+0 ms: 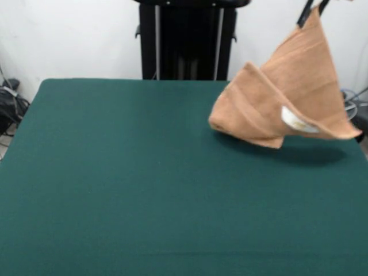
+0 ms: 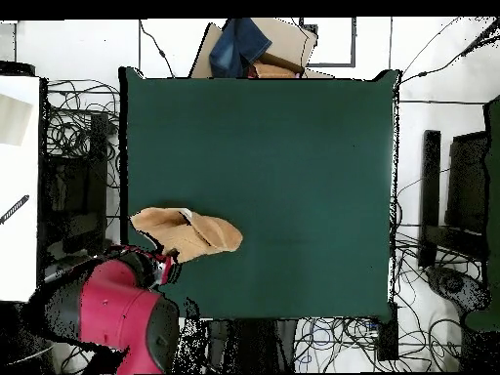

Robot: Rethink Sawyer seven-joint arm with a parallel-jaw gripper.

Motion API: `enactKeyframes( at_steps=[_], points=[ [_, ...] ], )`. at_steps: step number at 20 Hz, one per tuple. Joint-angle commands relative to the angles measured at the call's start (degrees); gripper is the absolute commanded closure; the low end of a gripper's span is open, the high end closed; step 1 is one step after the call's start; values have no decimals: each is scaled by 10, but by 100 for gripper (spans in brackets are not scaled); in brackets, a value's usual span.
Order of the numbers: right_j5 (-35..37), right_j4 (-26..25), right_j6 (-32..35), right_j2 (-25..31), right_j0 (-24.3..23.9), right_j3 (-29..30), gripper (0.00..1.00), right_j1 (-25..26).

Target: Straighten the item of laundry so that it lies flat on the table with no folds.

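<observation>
The orange-tan towel (image 1: 276, 103) hangs folded from one corner at the right side of the front view. Its white label (image 1: 296, 121) faces the camera. Its lower edge is close over the green table (image 1: 144, 172), with a shadow beneath it; I cannot tell if it touches. My gripper (image 1: 313, 10) is at the top edge, shut on the towel's raised corner. In the overhead view the towel (image 2: 186, 234) is bunched near the left edge of the table (image 2: 293, 146), next to my red arm (image 2: 122, 312), which hides the gripper.
The black pedestal (image 1: 187, 40) stands behind the table's far edge. Cables (image 1: 11, 106) lie off the table's sides. In the overhead view a cardboard box with blue cloth (image 2: 252, 47) sits beyond the far edge and a white surface (image 2: 20, 186) is at the left.
</observation>
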Motion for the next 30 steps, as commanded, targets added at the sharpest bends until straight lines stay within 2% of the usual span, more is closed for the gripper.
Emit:
enactKeyframes(
  at_steps=[1, 7, 20, 30],
  points=[
    [83, -22, 146, -10, 18, -36, 100, -10],
    [73, -15, 151, -8, 25, -27, 100, -11],
    [148, -10, 162, -31, 42, -64, 100, -26],
    [83, -14, 120, -1, 0, -22, 100, -37]
  ],
)
